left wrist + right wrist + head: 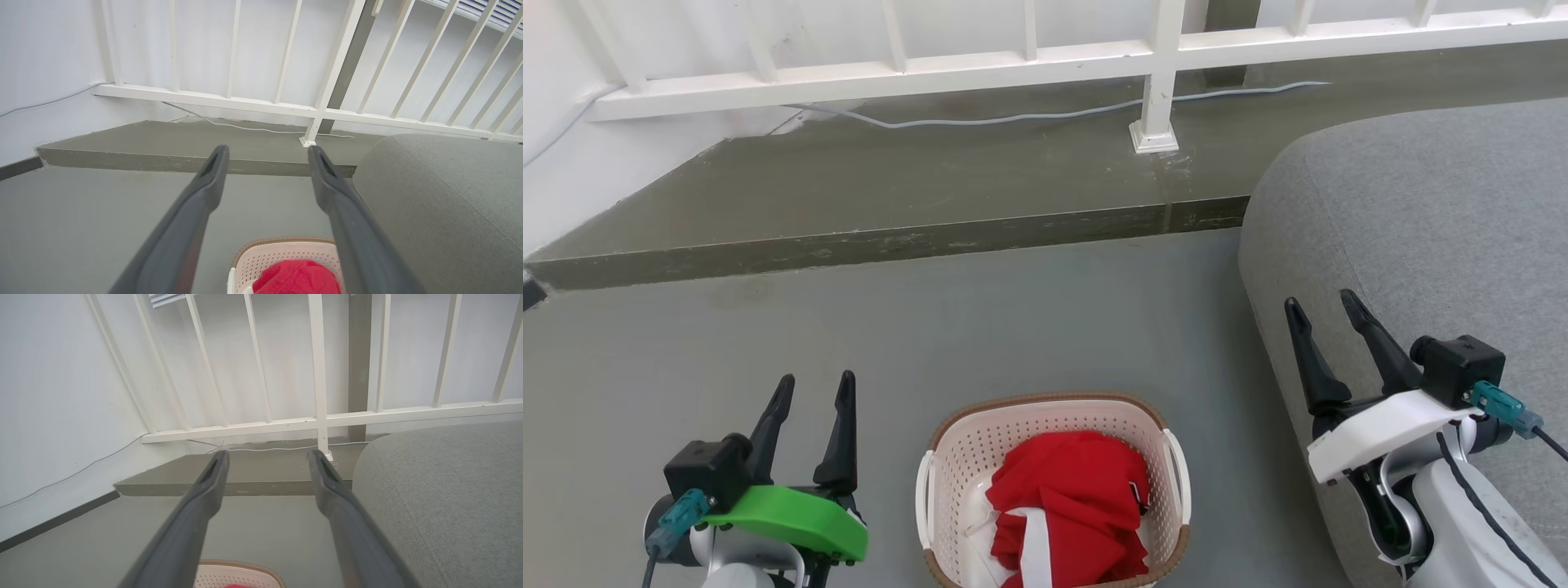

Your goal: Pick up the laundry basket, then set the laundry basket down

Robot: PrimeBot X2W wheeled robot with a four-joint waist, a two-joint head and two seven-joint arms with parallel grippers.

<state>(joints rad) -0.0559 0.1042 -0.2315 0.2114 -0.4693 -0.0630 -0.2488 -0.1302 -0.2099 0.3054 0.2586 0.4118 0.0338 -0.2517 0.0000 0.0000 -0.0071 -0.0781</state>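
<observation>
Basket (1013, 425) upright on the floor (931, 327), well short of the step's (890, 196) edge and near the sofa's (1421, 229) rounded side, with a strip of bare floor between. Brown rim on top, white handles on the left and right sides, both untouched. Inside, a bunched red cloth (1070, 490) with a white band, heaped toward the near wall.

Left gripper (817, 378) released, fingers spread and empty, hovering over bare floor to the basket's left, apart from the handle. Right gripper (1319, 300) likewise released, fingers spread and empty, poised over the sofa's edge to the basket's right, well apart from the basket.

From the left wrist: gripper (267, 149) fingers wide, pointing toward the step and a railing post, with the basket's (282, 249) far rim and the red cloth (296, 277) low between them. From the right wrist: gripper (268, 452) fingers equally wide, a sliver of basket (237, 573) rim at the bottom edge, grey sofa (441, 498) to the right.

Beyond, a white railing (931, 73) on the step, and a pale cable (1013, 118) along the step beneath it.
</observation>
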